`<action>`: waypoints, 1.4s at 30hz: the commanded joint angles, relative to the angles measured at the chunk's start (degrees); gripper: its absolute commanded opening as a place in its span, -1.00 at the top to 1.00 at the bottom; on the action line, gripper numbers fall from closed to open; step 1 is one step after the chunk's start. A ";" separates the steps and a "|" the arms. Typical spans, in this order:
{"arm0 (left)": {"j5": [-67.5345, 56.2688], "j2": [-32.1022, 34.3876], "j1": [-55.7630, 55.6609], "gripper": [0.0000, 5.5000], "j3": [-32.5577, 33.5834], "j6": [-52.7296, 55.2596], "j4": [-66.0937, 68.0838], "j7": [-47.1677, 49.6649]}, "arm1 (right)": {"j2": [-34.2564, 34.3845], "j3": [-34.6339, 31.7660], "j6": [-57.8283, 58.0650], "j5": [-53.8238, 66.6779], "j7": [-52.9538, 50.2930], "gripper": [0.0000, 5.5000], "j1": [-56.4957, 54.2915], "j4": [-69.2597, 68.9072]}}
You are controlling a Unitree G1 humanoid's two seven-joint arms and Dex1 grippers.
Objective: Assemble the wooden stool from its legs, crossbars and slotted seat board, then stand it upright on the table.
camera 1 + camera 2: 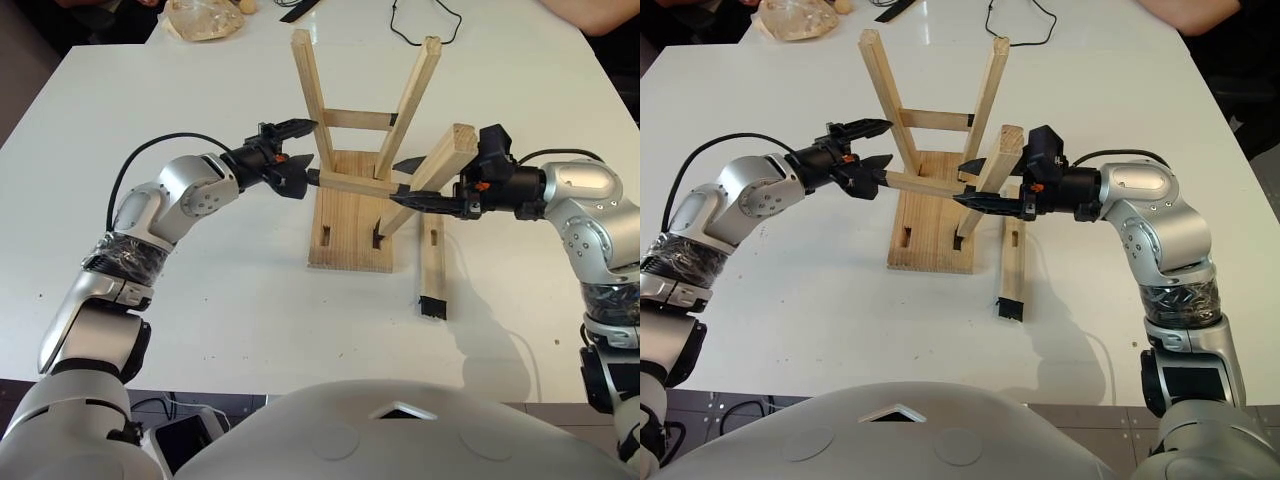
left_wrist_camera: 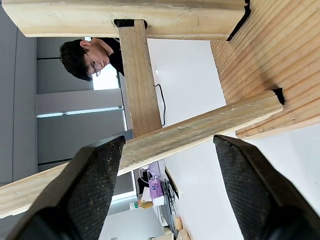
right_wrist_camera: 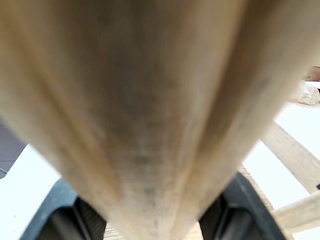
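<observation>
Right gripper (image 1: 962, 183) clenched on the tilted leg (image 1: 1005, 145), left gripper (image 1: 885, 152) released, we should square that leg to the seat board (image 1: 935, 250) below before pressing.

The seat board (image 1: 345, 235) lies flat at the centre of the table (image 1: 200, 300). From its far end rise a left leg (image 1: 308, 80) and a right leg (image 1: 415, 90), with a crossbar (image 1: 357, 119) between them. A tilted leg (image 1: 440, 165) leans over the board's right side, clasped in the right gripper (image 1: 418, 186). A loose leg (image 1: 433, 265) lies just right of the board. The left gripper (image 1: 300, 155) sits beside the left leg. A bag (image 1: 203, 17) and a cable (image 1: 425, 25) lie at the far edge.
</observation>
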 commanded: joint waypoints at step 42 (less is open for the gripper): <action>-70.69 -26.99 20.45 -0.20 39.83 62.84 -34.80 8.17 | -0.54 2.94 -3.99 -2.78 3.52 0.27 -3.36 8.33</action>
